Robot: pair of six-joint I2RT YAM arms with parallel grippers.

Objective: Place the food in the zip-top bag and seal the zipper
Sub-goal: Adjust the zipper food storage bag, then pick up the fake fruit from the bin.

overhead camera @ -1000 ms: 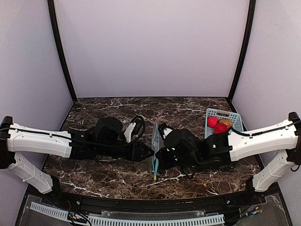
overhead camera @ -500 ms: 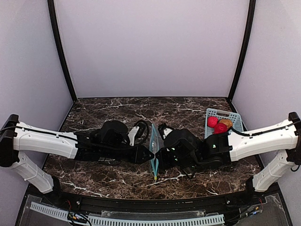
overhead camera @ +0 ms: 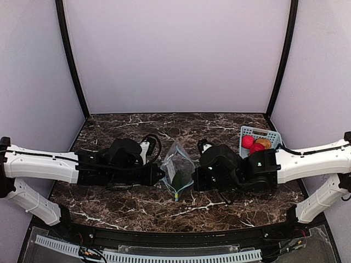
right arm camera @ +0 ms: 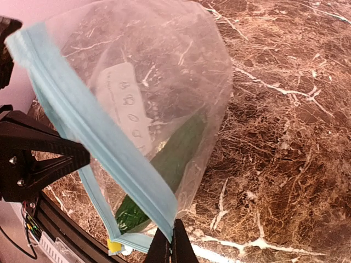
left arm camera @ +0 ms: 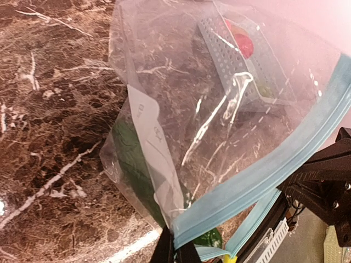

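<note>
The zip-top bag hangs in mid-scene, lifted off the dark marbled tabletop between the two arms. It is clear, crinkled plastic with a whitish printed label on one face. The zipper, a teal-blue strip, runs along its mouth edge. The two lips of that strip are pulled apart, so the mouth gapes and the bag bellies out. A small yellow tab sits at the near end of the strip. Inside the bag, low down, lies one dark green piece of food.

The left gripper is clenched on the left lip of the zipper, its fingers pinching the teal strip near its near end. The right gripper is likewise clamped, on the right lip.

The other food is well apart to the far right, in a light-blue basket. It holds two round red fruits and a brown-orange one, packed close together.
</note>
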